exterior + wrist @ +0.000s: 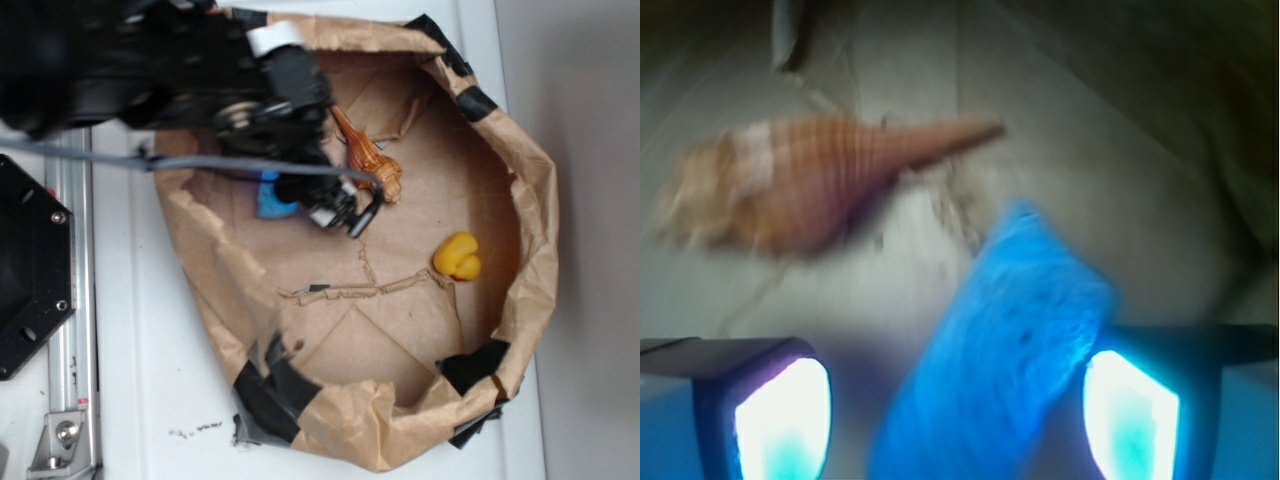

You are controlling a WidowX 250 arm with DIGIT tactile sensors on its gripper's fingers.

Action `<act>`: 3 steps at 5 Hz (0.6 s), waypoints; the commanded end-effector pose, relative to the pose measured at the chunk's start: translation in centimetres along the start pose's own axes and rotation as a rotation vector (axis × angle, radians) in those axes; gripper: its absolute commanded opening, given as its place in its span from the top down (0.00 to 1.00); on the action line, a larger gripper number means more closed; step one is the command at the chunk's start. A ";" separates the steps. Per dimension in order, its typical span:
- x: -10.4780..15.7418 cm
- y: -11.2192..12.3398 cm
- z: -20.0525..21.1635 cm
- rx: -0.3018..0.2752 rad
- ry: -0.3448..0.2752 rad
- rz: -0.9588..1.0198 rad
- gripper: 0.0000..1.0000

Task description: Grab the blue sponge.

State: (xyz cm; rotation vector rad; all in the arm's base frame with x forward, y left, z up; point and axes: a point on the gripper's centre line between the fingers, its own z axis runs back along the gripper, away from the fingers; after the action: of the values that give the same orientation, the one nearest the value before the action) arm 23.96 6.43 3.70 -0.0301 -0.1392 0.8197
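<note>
Blue sponge (1005, 350) lies diagonally between tool (955, 415) fingers.

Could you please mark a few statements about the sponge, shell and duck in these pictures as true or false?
1. The blue sponge lies between the open fingers in the wrist view. True.
2. The orange shell is stacked on top of the sponge. False: it lies beside it on the paper.
3. The yellow duck sits apart from the gripper, further along the paper-lined bin. True.
4. The duck is held in the fingers. False: nothing yellow is between them.
5. The bin's paper edge carries black tape. True.
</note>
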 end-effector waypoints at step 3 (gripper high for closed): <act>2.9 0.0 -1.6 0.118 0.033 -0.012 0.00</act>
State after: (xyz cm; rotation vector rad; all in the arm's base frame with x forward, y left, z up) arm 25.54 7.88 2.21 0.0776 -0.0064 0.8071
